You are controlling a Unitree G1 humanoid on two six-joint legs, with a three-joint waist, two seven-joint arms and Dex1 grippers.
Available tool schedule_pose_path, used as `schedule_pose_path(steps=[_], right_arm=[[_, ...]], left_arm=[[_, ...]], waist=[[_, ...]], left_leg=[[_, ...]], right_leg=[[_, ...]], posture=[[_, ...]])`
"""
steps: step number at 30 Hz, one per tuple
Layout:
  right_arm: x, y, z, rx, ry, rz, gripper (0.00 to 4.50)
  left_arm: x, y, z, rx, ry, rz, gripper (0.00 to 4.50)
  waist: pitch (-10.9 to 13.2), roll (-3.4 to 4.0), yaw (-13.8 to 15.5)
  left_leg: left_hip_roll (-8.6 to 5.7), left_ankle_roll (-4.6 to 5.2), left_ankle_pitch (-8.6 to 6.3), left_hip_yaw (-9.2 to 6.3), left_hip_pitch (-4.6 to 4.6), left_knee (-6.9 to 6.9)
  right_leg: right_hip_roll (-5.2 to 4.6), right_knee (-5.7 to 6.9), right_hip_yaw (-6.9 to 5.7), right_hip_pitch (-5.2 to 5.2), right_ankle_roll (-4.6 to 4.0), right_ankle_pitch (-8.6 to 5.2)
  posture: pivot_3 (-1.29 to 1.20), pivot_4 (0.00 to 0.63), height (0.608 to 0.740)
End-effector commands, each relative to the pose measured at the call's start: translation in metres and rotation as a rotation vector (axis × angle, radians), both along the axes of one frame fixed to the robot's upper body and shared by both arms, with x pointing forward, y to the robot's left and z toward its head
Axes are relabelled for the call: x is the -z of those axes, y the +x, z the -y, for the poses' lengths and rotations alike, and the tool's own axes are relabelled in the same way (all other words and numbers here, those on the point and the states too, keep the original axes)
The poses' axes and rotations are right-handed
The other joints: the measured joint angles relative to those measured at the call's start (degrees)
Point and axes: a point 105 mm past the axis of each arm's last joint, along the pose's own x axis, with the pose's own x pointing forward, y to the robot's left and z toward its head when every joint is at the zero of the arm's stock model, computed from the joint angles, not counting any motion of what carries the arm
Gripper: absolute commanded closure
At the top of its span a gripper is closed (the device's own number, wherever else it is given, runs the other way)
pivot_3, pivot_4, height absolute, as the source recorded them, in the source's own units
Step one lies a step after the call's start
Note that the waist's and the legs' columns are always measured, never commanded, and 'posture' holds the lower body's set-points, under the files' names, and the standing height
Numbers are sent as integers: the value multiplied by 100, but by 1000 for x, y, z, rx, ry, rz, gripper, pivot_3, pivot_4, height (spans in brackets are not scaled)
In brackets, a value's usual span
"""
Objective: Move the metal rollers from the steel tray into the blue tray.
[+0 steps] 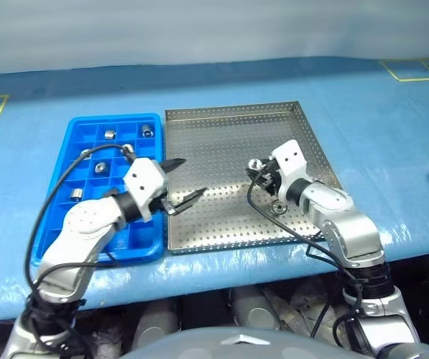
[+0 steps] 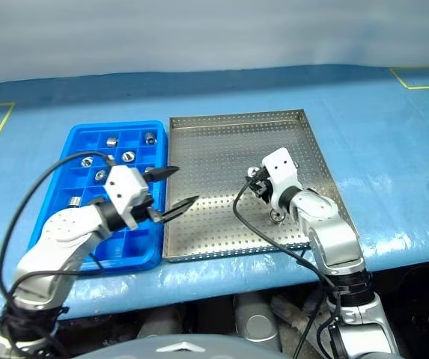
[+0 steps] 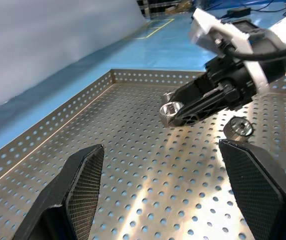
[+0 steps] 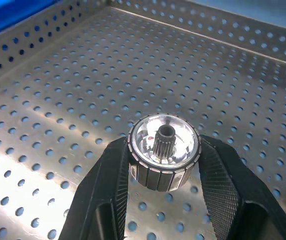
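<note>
Our right gripper (image 4: 162, 165) clamps a metal roller (image 4: 163, 150) above the steel tray (image 1: 221, 142); our left gripper (image 1: 184, 182) hangs wide beside the blue tray (image 1: 87, 131).

Honestly, you've got nothing to read here: no text, labels, brand names or numbers on the steel tray (image 1: 236, 120), the blue tray (image 1: 79, 127) or the rollers. The closest you get to a sign is the yellow outlines (image 1: 416, 71) on the blue table cover, and they carry no writing.
</note>
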Motion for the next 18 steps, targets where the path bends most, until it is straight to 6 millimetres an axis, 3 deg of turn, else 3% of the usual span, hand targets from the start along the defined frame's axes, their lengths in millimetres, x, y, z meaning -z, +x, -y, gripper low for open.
schedule_pose_path(steps=[1,7,12,18], right_arm=[[-30,-3,-26,-132,38,156,2810],[-27,-12,-78,-413,115,61,2810],[-26,-12,-119,-565,127,37,2810],[-23,-10,-161,-673,134,20,2810]], left_arm=[[-24,-4,-27,-130,13,93,496],[-36,-17,-77,-404,82,141,496],[-31,-37,-110,-585,140,109,496],[-20,-57,-126,-689,171,52,496]], waist=[[1,-2,22],[3,-6,173],[4,-7,365],[3,-8,656]], left_leg=[[1,0,0,0,0,0],[1,-1,0,-7,1,-1],[2,-4,-1,-17,-1,-3],[-3,-15,0,-50,-8,-7]], right_leg=[[0,0,-1,-1,0,0],[-6,0,-8,-1,-28,16],[-12,0,-19,-4,-36,13],[-46,0,-64,-1,-56,2]], posture=[[-106,150,740],[-6,150,740],[52,150,740],[118,150,740]])
